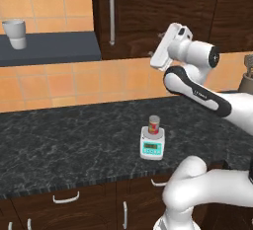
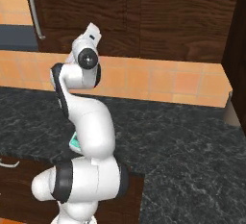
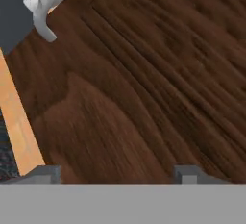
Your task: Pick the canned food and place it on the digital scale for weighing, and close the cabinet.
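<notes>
Far to the tool's (image 3: 115, 172) left and roughly level with it, a pale cup (image 1: 15, 33) stands on a dark wall shelf (image 1: 49, 49), well clear of the work. Nearer, still left of the tool and reaching above it, the silver bar handle (image 1: 111, 13) runs down the cabinet (image 1: 148, 12) door. The door looks flush with the neighbouring fronts in both base views, so the closing seems done or nearly so, though the angle leaves a small gap possible.

The tool is raised against the lower part of that door. In the hand view the wood grain lies just ahead of the two finger tips (image 3: 45, 172), which stand well apart with nothing between them: the tool is released and empty. It is held this way, flat-on to the panel beside the handle, probably because pushing a door shut needs a broad press, not a grasp.

Well below the tool and slightly towards the robot, the canned food (image 1: 154, 124) stands upright on the round plate of the digital scale (image 1: 152, 146), which sits on the dark bench (image 1: 59, 140) with its teal display facing the robot. Resting centred on the plate lets the weight read fairly, so that part of the task appears finished.

To the tool's right, at the picture's edge, a brownish object (image 1: 247, 78) stands on the bench; it is too cropped to name.
</notes>
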